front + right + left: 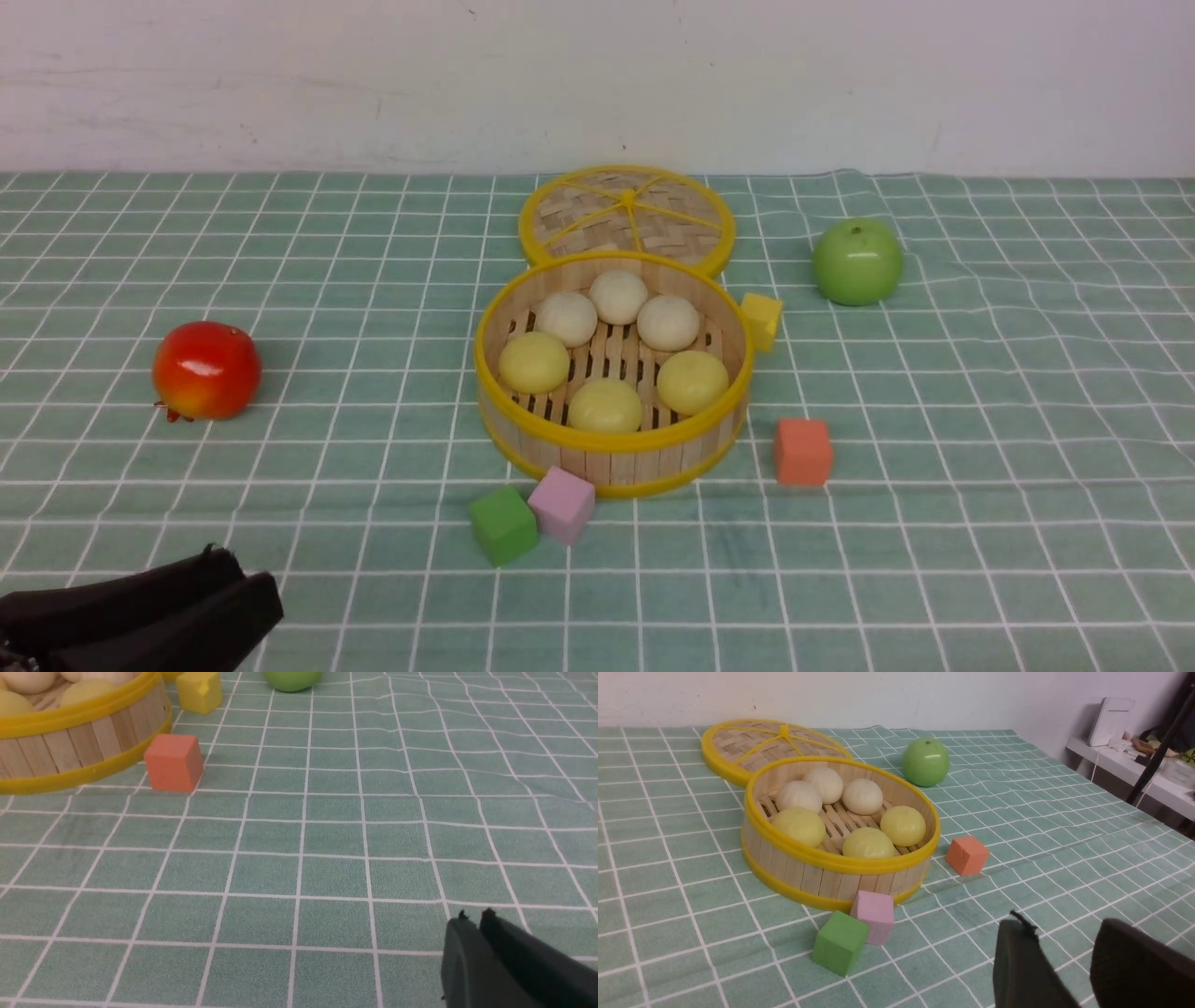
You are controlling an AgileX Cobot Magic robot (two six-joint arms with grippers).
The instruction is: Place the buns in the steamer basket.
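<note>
1. Buns (pixel 607 327), seen from the front, all lie inside the steamer basket (pixel 611 443): three off-white ones from about 10 to 2 o'clock on its slat floor, three pale yellow from 4 to 8. None shows on the cloth, so the task looks finished. The left gripper (pixel 140 621) is raised at 7 o'clock of the basket, well apart, holding nothing. What remains risky is any stray sweep of an arm.

2. From the left wrist, the left gripper's fingers (pixel 1027 970) stand parted and empty. A green cube (pixel 840 942) and pink cube (pixel 874 914) sit between them and the basket, the pink one seemingly touching the wall. A forward push there could shove the cubes into the basket and jolt the buns.

3. From the right wrist, the right gripper (pixel 476 919) is pinched closed on nothing, above bare cloth. The orange cube (pixel 173 763) lies just beside the basket; an inward swing might knock it against the rim.
</note>
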